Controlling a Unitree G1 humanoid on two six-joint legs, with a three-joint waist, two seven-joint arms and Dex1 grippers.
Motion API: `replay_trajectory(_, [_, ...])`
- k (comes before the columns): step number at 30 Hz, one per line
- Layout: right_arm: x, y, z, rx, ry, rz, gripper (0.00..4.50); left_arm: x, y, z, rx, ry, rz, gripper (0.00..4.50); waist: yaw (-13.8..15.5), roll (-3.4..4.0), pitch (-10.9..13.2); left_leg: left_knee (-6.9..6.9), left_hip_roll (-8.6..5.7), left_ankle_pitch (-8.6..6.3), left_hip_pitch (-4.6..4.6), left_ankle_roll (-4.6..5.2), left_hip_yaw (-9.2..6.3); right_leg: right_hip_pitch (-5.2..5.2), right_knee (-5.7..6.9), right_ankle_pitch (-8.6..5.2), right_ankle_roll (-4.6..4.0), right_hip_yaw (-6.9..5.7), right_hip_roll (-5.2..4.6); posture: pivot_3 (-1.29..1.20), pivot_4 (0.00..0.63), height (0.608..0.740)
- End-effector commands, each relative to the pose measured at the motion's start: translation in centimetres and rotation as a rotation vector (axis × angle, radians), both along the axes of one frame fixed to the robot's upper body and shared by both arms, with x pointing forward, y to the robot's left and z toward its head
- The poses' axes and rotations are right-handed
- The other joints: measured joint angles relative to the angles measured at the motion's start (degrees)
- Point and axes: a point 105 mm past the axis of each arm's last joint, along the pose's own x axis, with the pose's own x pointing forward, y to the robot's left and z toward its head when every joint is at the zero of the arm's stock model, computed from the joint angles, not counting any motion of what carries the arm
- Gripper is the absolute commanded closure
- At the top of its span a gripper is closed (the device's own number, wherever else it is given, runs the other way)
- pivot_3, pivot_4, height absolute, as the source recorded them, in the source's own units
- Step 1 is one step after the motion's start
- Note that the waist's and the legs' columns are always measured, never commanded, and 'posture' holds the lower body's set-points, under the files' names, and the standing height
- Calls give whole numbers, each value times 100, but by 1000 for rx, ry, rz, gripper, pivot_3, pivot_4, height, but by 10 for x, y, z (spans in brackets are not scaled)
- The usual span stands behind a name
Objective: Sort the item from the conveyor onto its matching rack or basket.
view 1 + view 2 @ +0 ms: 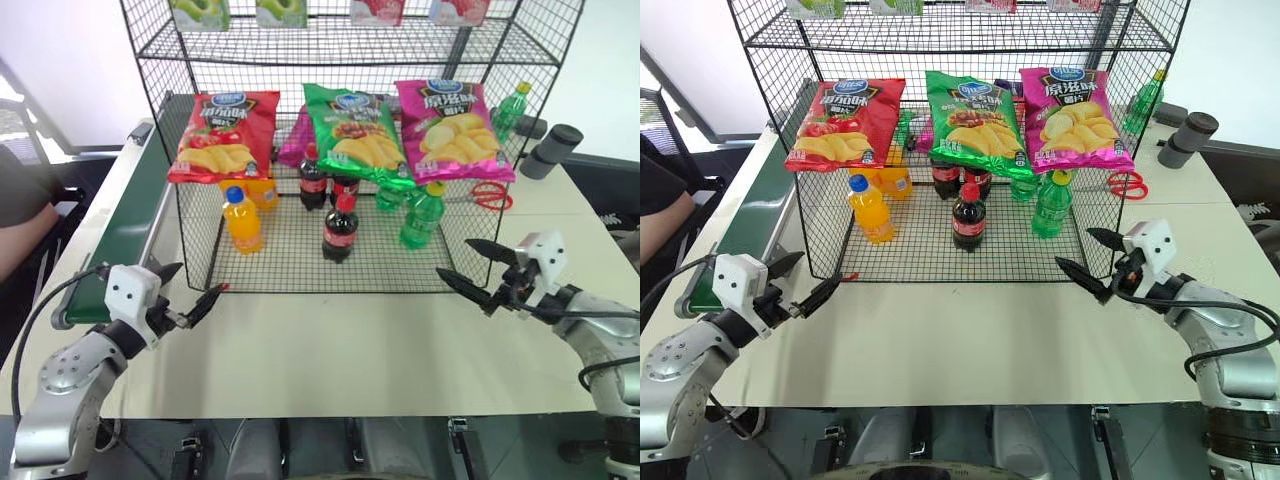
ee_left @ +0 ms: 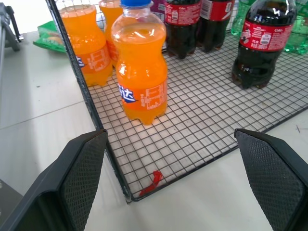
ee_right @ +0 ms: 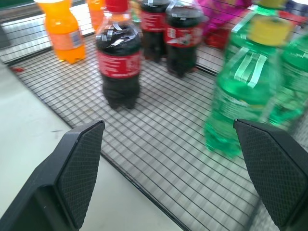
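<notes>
Left eye view: shows the cola bottle (image 1: 340, 228) upright on the bottom tier of the rack (image 1: 330, 288), near the front, with two more colas (image 1: 313, 180) behind it, an orange-drink bottle (image 1: 242, 220) to its left and a green bottle (image 1: 422, 215) to its right. Shows the left gripper (image 1: 200, 280) and the right gripper (image 1: 455, 258) over the white table (image 1: 330, 350), just outside the rack's front corners, both spread wide and grasping nothing. Reads as placement done, so the step is probably clearing out. Keep both arms low and well off the wire.

Right eye view: puts the conveyor (image 1: 745, 225) along the rack's left side. Swing the left arm round the rack's corner post if heading there, not through it.

Left wrist view: looks between released fingers (image 2: 84, 178) at the rack's front corner and the orange drink close behind the mesh. Draw straight back to avoid snagging the wire edge.

Right wrist view: frames the cola between parted fingers (image 3: 79, 168), apart from them, with the green bottle nearer the other finger. Avoid any sideways sweep, since a knock would likely topple these light bottles.
</notes>
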Motion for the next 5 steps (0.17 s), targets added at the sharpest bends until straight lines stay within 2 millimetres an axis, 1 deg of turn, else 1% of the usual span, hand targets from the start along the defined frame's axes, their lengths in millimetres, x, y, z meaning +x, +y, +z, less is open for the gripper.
replay_trajectory(1, [-2, -7, 9, -3, -36, -16, 45, 0, -4, 9, 5, -36, -24, 0, 25, 0, 0, 0, 0, 0, 0, 0, 0, 0, 0, 0, 0, 0, 0, 0, 150, 734])
replay_trajectory(5, [-3, -5, 10, 2, -35, -15, 45, -1, -7, 11, 1, -49, -45, 0, 44, 0, 0, 0, -1, 0, -1, 0, 1, 1, -3, 0, 0, 0, 0, 0, 150, 734])
